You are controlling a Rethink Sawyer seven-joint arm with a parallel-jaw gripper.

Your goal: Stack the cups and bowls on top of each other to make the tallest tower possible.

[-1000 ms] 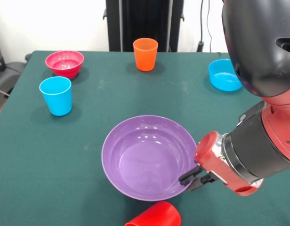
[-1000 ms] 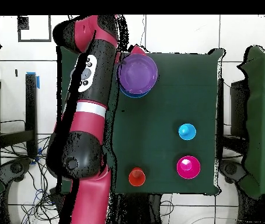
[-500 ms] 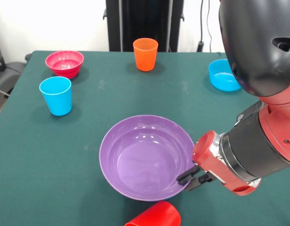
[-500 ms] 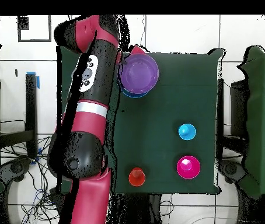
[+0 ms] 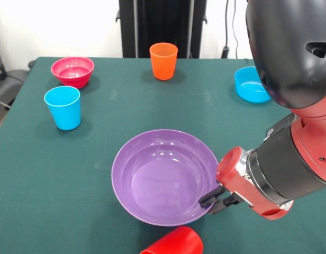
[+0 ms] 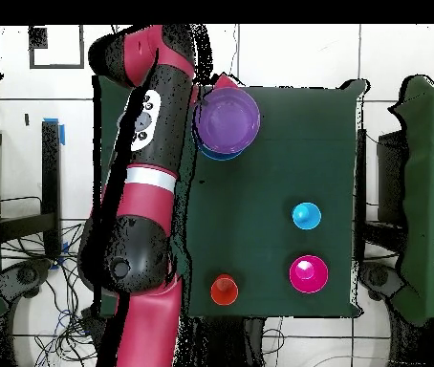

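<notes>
Gripping the purple bowl (image 5: 164, 177) by its rim only, the nearly closed hand (image 5: 211, 200) risks slippage if tilted.

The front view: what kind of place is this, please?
Probably a robotics lab or test room. A red and black robot arm works over a green-covered table set with plastic cups and bowls, and loose cables lie on the tiled floor.

Red arm (image 5: 298, 174) with glossy black housings, black collar, small black end effector (image 5: 215, 200).

bright even light (soft shadows), sharp focus
</notes>
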